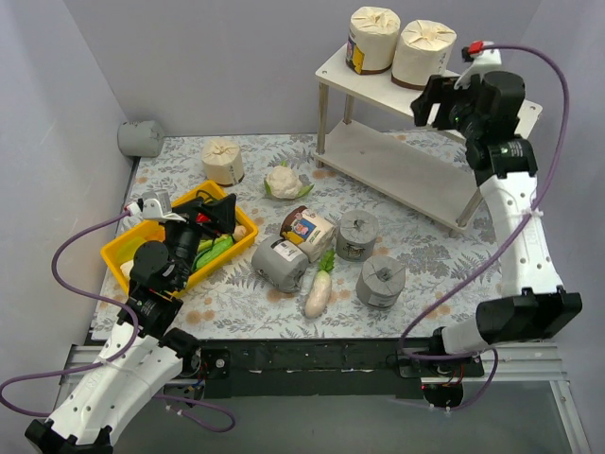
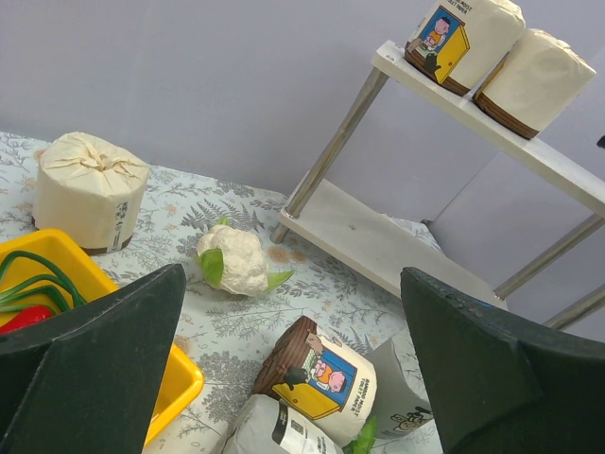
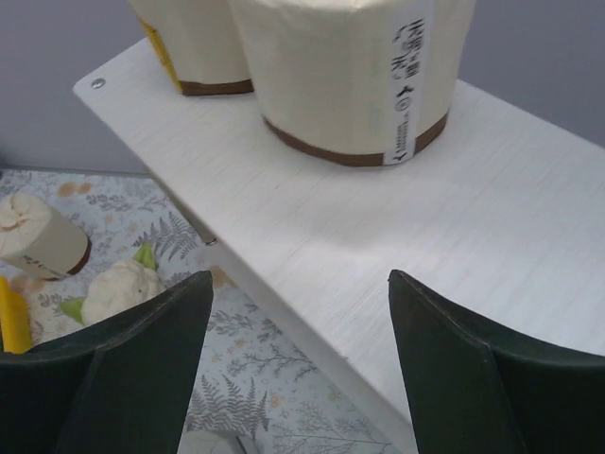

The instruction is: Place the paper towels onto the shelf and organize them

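Observation:
The shelf stands at the back right. Two cream paper towels stand upright on its top board; the left one has a colourful label. My right gripper is open and empty, just in front of the second roll, over the top board. My left gripper is open and empty above the yellow tray, facing a labelled cream roll lying on the table. Another cream roll stands at the back left. Three grey rolls sit mid-table.
A fourth grey roll lies in the far left corner. The yellow tray holds vegetables. A cauliflower sits near the shelf's left legs. A white radish lies between the grey rolls. The shelf's lower board is bare.

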### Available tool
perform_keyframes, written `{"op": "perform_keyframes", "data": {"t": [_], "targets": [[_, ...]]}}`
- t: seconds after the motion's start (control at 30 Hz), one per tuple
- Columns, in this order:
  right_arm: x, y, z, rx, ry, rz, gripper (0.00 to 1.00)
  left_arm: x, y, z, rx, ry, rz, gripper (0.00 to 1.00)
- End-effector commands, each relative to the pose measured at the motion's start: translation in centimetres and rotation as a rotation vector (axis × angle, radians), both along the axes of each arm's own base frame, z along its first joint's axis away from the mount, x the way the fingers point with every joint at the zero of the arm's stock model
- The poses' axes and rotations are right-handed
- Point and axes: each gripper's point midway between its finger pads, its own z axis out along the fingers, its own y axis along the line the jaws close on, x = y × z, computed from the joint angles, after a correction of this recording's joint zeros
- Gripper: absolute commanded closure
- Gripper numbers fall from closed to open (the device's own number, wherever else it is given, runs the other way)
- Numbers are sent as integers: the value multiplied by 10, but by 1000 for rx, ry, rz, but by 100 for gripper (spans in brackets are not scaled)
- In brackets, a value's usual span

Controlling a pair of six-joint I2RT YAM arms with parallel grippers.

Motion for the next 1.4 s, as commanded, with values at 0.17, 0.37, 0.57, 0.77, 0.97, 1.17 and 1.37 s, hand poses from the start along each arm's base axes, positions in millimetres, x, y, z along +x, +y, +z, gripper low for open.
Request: {"op": "perform_keyframes", "data": {"t": [0.17,0.37,0.57,0.77,0.97,1.17,1.37], "targets": [[-89,138,-76,-184,-199,431,19,-3,8,7,-3,-21,33,2],[-144,180,-140,-492,-517,707,18,-5,11,9,-9,-31,41,2],[-190,202,-192,-683,-710,905,18,-7,17,11,-20,-38,63,2],[-199,213,-227,-877,-740,941,18,-9,20,14,-30,-52,74,2],[-190,214,-247,-993,-727,927,19,-9,19,14,-31,-50,69,2],[-185,221,-264,-1063,-712,960,23,-9,17,15,-31,-51,61,2],[-175,223,-276,-1126,-688,944,23,-10,16,14,-32,-51,55,2]]}}
